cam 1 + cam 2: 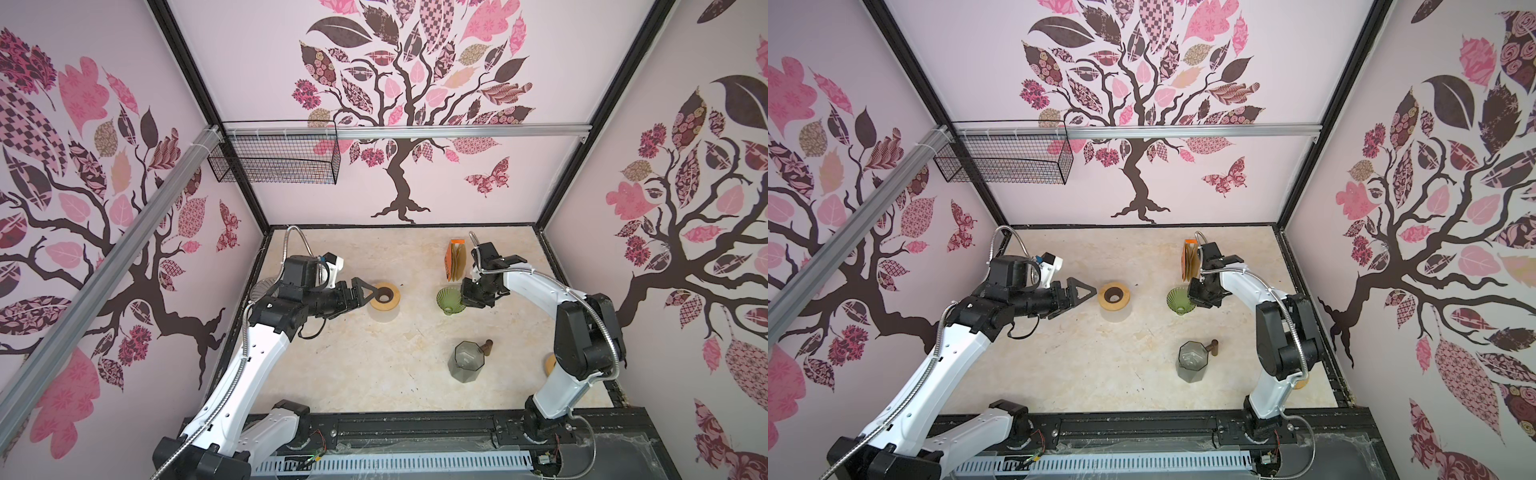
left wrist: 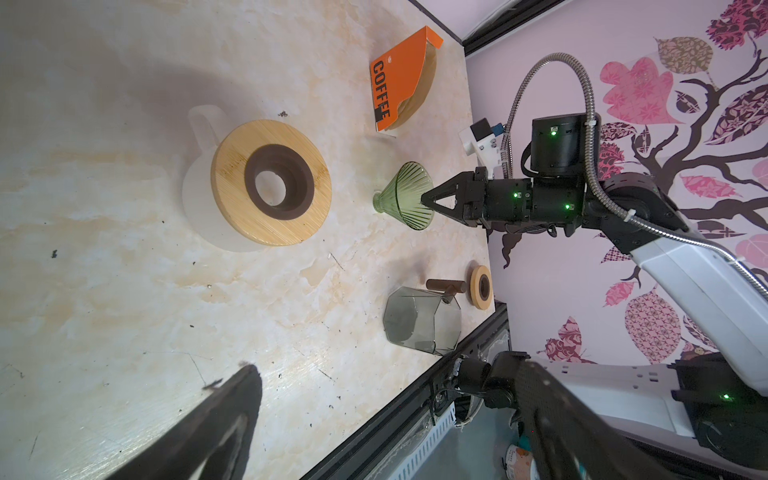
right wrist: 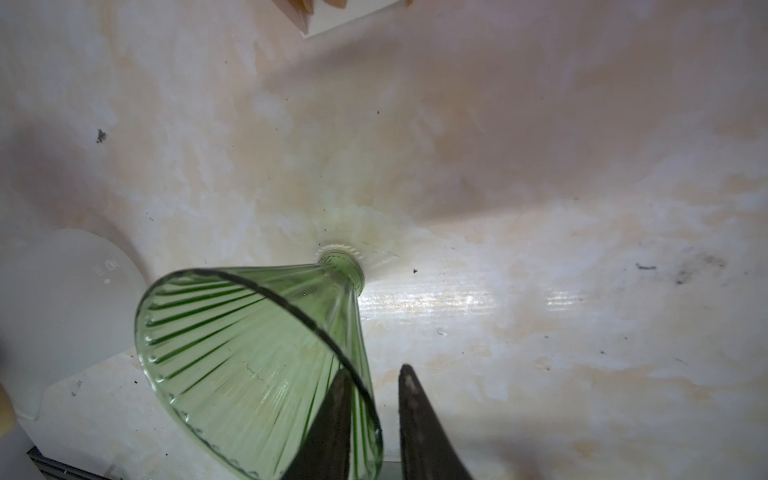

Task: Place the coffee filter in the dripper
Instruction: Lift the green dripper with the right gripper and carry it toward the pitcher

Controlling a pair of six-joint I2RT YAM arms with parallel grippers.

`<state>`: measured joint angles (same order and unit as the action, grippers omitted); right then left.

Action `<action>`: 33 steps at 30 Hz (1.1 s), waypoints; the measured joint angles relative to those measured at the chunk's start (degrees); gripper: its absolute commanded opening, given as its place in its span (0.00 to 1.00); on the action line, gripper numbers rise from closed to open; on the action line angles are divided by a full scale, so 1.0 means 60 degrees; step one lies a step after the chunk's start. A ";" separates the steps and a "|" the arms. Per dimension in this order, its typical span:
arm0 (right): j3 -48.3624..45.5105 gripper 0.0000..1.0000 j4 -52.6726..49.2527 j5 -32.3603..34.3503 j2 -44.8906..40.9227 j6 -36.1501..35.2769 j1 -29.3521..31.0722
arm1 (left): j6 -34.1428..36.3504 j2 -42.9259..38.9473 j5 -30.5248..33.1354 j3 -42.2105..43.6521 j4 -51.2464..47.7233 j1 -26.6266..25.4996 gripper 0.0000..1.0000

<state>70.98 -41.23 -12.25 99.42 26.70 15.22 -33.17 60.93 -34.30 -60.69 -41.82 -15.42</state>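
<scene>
The left end effector [image 1: 369, 296] is hanging wide open, holding nothing. The right end effector [image 3: 374, 374] is straddling the rim of the dripper [image 3: 257, 357], nearly closed; whether it is gripping, I cannot tell. An off-centre pinch could be tipping the slick glass, with the filters [image 1: 458, 259] sitting boxed just behind.

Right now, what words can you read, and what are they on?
"COFFEE": black letters on the orange filter box.
Small marks on the frosted jug: too blurred to read.
Nothing else can be read.
</scene>
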 measured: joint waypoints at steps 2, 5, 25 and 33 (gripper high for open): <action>0.0000 0.18 -0.0004 -0.0015 0.0011 0.0004 0.0000 | -0.0026 0.0044 0.0000 0.0000 0.0055 0.0000 0.98; 0.0000 0.16 -0.0004 -0.0033 0.0011 0.0004 0.0000 | -0.0120 0.0095 0.0011 0.0000 0.0171 0.0000 0.98; 0.0357 0.04 -0.0215 -0.0845 -0.0022 0.0084 -0.0007 | -0.0426 0.0605 0.0820 -0.0011 0.0514 0.0000 0.98; 0.2335 0.01 -0.0470 -0.1526 -0.0022 0.0878 -0.0004 | -0.0135 0.0954 0.1078 -0.0543 -0.0186 0.0000 0.98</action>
<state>84.99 -44.05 -21.41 99.29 31.97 15.20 -33.98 66.65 -27.83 -63.94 -42.94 -15.42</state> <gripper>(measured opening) 0.073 0.981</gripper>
